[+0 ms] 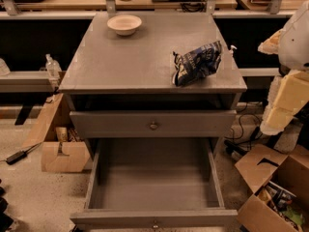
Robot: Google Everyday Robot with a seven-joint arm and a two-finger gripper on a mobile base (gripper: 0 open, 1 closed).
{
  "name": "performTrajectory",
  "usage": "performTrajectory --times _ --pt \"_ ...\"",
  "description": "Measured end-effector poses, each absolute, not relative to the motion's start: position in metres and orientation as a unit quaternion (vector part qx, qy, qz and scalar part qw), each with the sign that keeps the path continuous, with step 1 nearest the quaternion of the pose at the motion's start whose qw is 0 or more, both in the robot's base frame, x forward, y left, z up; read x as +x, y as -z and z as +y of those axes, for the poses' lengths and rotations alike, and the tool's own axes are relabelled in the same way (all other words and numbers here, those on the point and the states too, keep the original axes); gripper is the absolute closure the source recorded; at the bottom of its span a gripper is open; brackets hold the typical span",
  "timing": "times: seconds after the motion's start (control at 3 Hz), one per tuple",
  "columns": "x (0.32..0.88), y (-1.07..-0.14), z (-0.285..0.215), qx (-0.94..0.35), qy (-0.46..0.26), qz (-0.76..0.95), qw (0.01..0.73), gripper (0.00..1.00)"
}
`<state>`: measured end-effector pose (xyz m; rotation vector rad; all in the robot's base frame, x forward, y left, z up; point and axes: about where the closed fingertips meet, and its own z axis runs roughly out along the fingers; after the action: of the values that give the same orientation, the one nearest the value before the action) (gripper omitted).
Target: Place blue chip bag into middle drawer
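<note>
Crumpled navy foil chip bag [197, 63] on your grey worktop [130, 57], long axis front-left to back-right, gripper partly cut off at right edge, open and empty.

The arm [288, 96] is standing along the right edge, its pale segments stacked. The gripper [270, 41] is hovering at its lower end, pointing almost straight down.

Gripper [282, 105] sits at far right edge beside cabinet [140, 57], partly cut off by frame; arm [295, 37] above it runs out of view too. Open drawer [154, 182]: front panel cropped at bottom edge, knob [155, 224] only half seen. Blue chip bag [197, 63]: lettering too small to read. Gap under cabinet top is dark, contents can't tell. Cardboard box [251, 166] bottom right: cut off by corner, stuff inside unclear. Bottle [52, 65] at left: label too small to tell.
</note>
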<state>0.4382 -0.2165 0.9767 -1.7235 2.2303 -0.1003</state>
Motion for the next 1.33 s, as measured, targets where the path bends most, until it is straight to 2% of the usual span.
performTrajectory --times 0.33,0.67,1.33 --pt "0.438 -0.977 -0.216 -0.603 0.035 0.781 0.16 0.0" --pt "0.471 -0.974 -0.221 -0.599 0.065 0.78 0.17 0.0" --pt "0.604 -0.958 -0.252 -0.594 0.166 0.756 0.217 0.0"
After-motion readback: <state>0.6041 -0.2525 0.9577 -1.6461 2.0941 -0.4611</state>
